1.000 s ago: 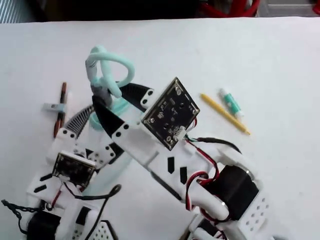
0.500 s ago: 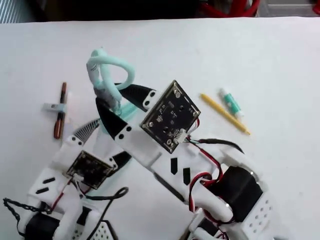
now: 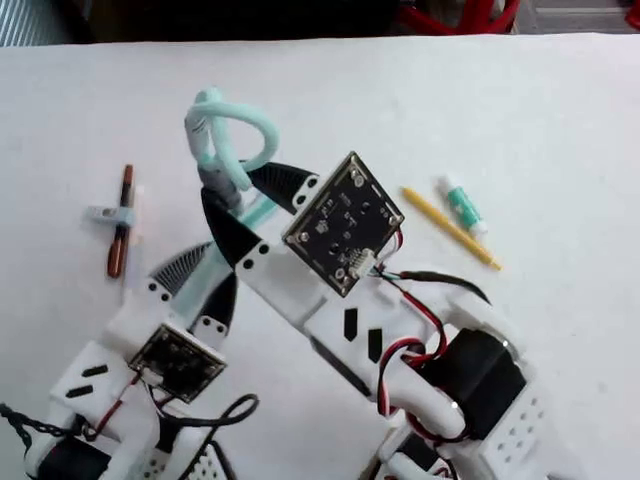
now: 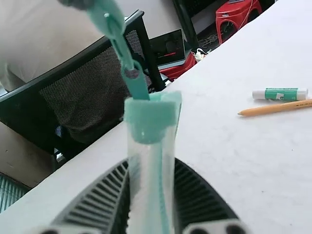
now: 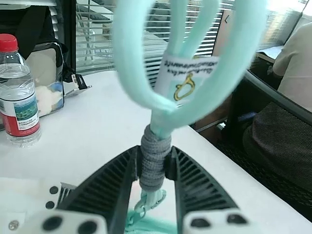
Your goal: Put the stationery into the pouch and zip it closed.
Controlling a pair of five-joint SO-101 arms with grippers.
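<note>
the left fingers (image 4: 105,195) are clenched on the end of the mint-and-clear pouch (image 4: 151,146), low in the middle of the left wrist view. the pouch stands up between them, with its zip pull (image 4: 122,46) rising toward the upper left of that frame. in the high view these left fingers (image 3: 180,266) sit at lower left, and the pouch (image 3: 258,212) runs up and right from them. the right fingers (image 5: 114,180) grasp the grey wrapped base of the pouch's mint loop (image 5: 195,73). in the high view these right fingers (image 3: 222,232) are left of centre, with the loop (image 3: 236,130) curling above them. a yellow pencil (image 3: 450,228) and a glue stick (image 3: 461,205) lie just beside each other on the white worktop (image 3: 560,120) at right, outside the pouch. a brown pen (image 3: 119,222) lies at the left. a water bottle (image 5: 17,92) stands at the left edge of the right wrist view.
</note>
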